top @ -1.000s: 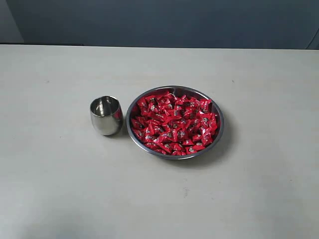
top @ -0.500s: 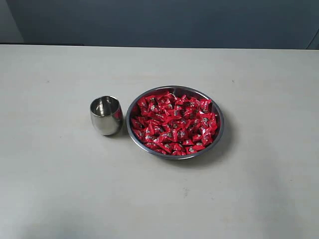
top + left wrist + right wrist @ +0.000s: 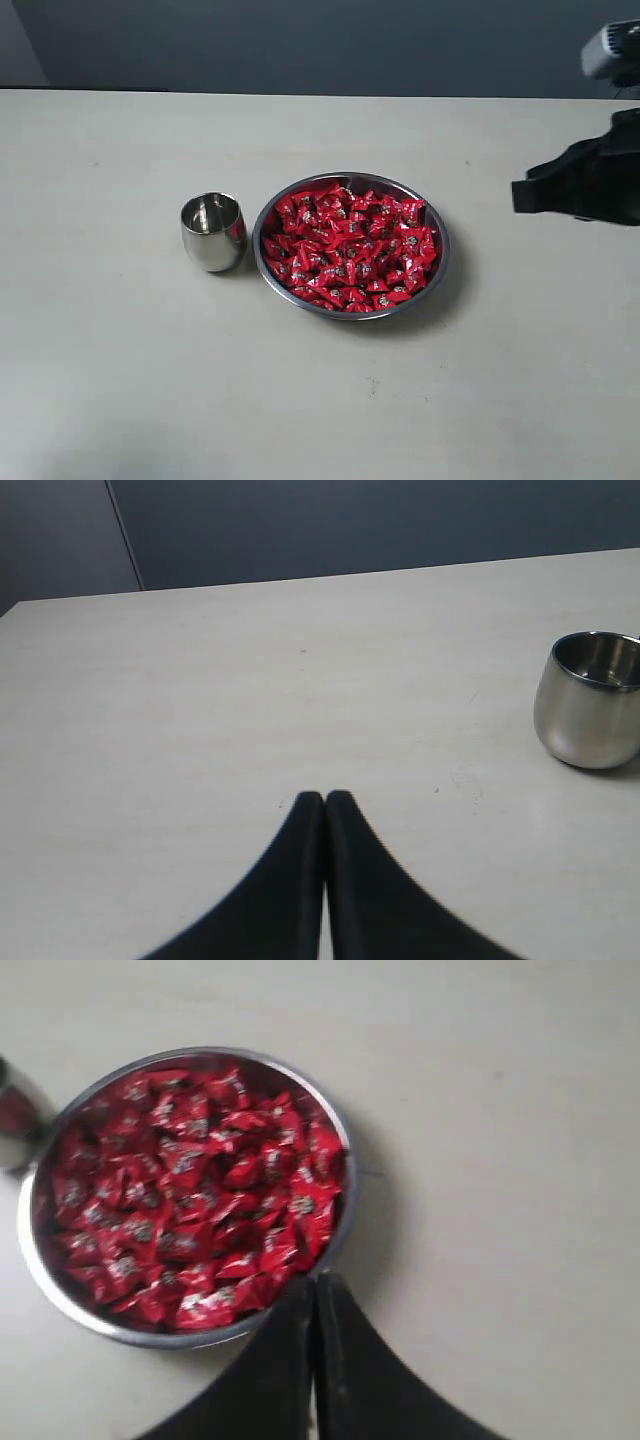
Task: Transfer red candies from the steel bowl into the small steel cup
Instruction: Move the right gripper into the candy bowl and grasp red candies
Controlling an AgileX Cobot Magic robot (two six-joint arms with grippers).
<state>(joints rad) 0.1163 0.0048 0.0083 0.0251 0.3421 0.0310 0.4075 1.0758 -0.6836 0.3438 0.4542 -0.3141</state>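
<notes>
Heads up: your right jaws are pressed together w/ nothing in them, and the right arm (image 3: 590, 180) hangs well off to the right of the steel bowl (image 3: 350, 316). The left jaws are likewise closed and empty. The bowl sits mid-tabletop (image 3: 120, 380), packed w/ red candies (image 3: 350, 250). The small steel cup (image 3: 213, 232) stands upright just left of it, apparently empty, w/ only a thin gap between them. If you go down w/o opening first, you probably just poke the heap and flick candies over the low rim. The wrappers look slick and packed tight, so you may pinch several or none, and extras could drop en route. The cup is the real worry: narrow mouth, rounded body, and your right arm must cross the whole bowl to reach it. A low pass likely nudges the bowl into the cup, or tips the cup outright. Release off-centre and candies probably bounce onto the tabletop.
</notes>
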